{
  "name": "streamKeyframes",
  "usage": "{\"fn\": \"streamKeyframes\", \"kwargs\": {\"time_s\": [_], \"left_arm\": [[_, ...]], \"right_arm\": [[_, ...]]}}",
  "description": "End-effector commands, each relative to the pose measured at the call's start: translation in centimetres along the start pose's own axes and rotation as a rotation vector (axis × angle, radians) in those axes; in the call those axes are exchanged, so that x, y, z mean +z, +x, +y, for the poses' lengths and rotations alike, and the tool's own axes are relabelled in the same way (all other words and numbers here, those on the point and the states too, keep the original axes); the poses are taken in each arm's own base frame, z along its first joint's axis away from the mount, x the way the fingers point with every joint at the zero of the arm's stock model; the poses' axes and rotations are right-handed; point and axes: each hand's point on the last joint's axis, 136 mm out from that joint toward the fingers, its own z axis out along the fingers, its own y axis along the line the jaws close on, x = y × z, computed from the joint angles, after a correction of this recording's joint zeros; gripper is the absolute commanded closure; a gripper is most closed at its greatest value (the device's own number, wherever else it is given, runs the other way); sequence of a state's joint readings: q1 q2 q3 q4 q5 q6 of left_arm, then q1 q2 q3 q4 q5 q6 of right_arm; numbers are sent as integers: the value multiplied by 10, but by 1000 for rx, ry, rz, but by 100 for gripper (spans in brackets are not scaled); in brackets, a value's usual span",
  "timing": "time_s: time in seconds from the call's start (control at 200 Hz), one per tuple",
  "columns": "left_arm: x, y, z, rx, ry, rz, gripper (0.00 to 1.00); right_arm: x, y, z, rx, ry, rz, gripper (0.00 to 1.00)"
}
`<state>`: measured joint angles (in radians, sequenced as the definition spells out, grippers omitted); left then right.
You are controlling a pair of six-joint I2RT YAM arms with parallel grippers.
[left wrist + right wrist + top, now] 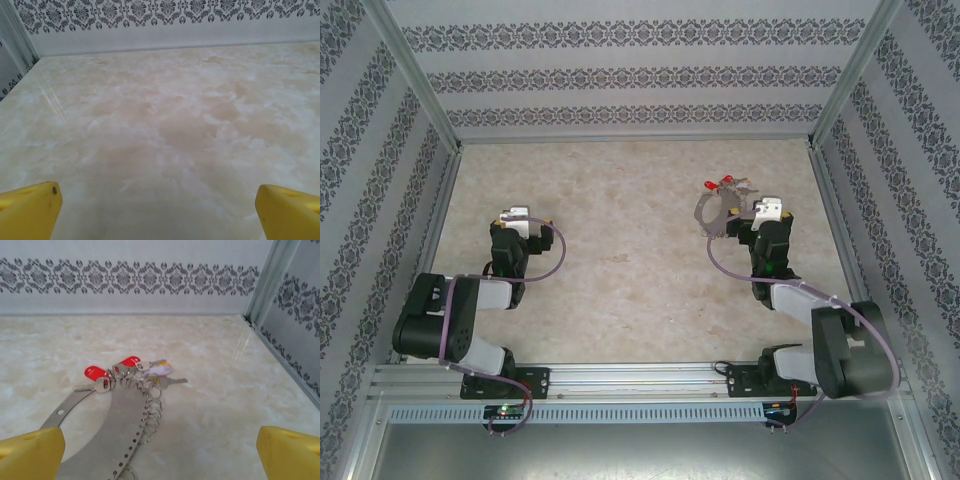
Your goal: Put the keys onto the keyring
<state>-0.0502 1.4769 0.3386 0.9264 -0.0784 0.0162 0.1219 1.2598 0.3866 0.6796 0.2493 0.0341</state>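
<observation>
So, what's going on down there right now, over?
Left gripper open over the table. Right gripper open, facing the keyring. Keys bunched at its far end. Nothing in the way.

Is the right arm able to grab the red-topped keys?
Probably yes: the right gripper is open, the keys lie just ahead, and only the flat keyring lies between.

Several small flat silvery metal keys (127,372) (725,185), two with red heads and one with a pale lilac head, lie fanned in a tight cluster left of the aluminium corner post (260,285), on its near side. They touch the post-ward tip of the keyring (120,420) (704,212), a flat grey metal crescent. It lies flat, with a row of punched holes and small wire rings (152,410) along one edge.
</observation>
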Motion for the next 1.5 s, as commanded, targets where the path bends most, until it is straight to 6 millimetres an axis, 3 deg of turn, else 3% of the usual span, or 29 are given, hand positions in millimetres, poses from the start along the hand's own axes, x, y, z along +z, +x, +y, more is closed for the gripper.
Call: {"fn": "streamKeyframes", "kwargs": {"time_s": [0.0, 0.175, 0.29, 0.455, 0.57, 0.629, 0.689, 0.859, 0.979, 1.079, 1.179, 1.279, 1.494], "left_arm": [[-3, -6, 3, 1, -1, 1, 0], [-7, -10, 0, 0, 12, 20, 0], [-16, -20, -11, 2, 56, 45, 0], [-32, -48, -49, 3, 119, 89, 0], [-40, -73, -96, 17, 222, 202, 0], [-40, -83, -114, -71, 287, 285, 0], [-45, -89, -147, -189, 449, 315, 0], [-69, -76, -239, -376, 761, 358, 0], [-83, -68, -277, -403, 864, 371, 0], [-85, -56, -289, -407, 907, 403, 0], [-87, -46, -293, -400, 937, 434, 0], [-91, -47, -293, -376, 949, 434, 0], [-99, -54, -284, -315, 939, 397, 0]], "right_arm": [[-2, -1, -14, 52, 100, 140, 2], [-3, -15, -6, 72, 57, 214, 2], [-1, -19, 6, 71, -8, 279, 2], [8, -13, 32, 118, -128, 392, 2], [17, -9, 65, 152, -254, 521, 2], [21, -3, 74, 162, -278, 558, 2], [25, 3, 77, 182, -278, 580, 2], [34, 31, 88, 167, -278, 698, 2], [30, 49, 91, 81, -251, 785, 2], [23, 56, 88, 1, -215, 820, 6], [20, 64, 88, -67, -197, 883, 21], [18, 72, 86, -142, -164, 940, 32], [21, 78, 77, -217, -111, 995, 43]]}}
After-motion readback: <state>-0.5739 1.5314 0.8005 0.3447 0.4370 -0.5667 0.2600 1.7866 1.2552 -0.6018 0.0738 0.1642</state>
